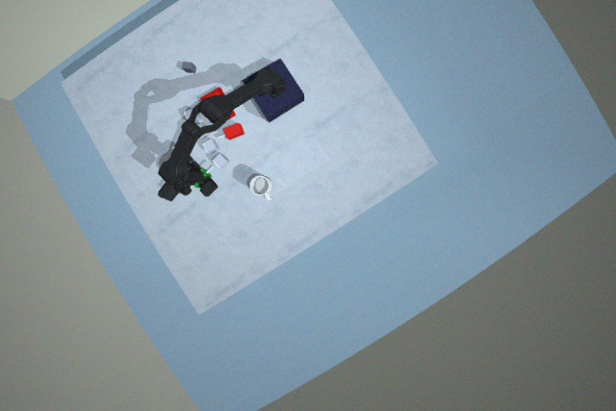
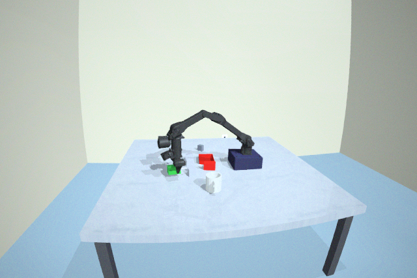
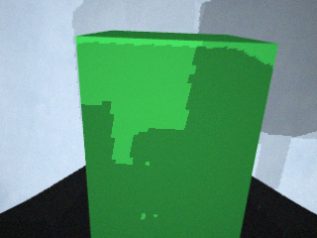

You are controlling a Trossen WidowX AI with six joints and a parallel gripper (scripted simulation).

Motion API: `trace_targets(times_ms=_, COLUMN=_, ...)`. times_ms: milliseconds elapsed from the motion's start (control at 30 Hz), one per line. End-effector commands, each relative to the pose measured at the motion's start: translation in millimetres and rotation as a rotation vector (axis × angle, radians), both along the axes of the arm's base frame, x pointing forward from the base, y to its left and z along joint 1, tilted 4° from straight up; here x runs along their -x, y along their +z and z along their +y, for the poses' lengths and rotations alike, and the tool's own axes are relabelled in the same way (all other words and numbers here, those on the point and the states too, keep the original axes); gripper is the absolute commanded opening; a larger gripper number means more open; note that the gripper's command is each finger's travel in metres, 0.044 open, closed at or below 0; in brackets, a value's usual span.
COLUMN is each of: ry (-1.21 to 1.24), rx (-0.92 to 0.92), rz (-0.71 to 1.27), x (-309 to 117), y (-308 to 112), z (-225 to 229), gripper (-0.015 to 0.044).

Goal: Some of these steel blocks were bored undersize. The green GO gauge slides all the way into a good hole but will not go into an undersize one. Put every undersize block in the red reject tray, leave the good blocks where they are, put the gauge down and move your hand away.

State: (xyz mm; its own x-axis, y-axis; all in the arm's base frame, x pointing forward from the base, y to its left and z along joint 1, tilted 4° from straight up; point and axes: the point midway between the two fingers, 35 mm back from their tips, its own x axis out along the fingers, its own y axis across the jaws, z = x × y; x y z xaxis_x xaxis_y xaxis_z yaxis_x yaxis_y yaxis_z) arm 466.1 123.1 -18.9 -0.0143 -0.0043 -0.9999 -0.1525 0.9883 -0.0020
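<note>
Nr. the steel blocks [image 1: 218, 160], my pincer [image 1: 201, 178] [image 2: 178, 171] [image 3: 163, 166] is gripping the green gauge [image 1: 206, 174] [image 2: 172, 170] [image 3: 168, 124], approx. half open, possibly risking a jam or false reject w/ poor hole alignment.

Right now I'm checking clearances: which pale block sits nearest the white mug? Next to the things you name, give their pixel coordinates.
The outermost pale block [image 1: 218, 160] [image 2: 189, 172], facing the mug [image 1: 260, 185] [image 2: 212, 182]; other visible ones sit toward the red tray [image 1: 213, 93] [image 2: 206, 158].
</note>
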Motion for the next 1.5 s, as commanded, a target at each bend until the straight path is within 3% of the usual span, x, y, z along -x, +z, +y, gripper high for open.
trace_targets(times_ms=0, ry=0.000, rx=0.000, rz=-0.002, x=-1.4, y=-7.3, z=-0.6, gripper=0.0000)
trace_targets(times_ms=1467, ry=0.000, rx=0.001, rz=0.002, x=5.8, y=-20.7, z=-2.8, gripper=0.0000)
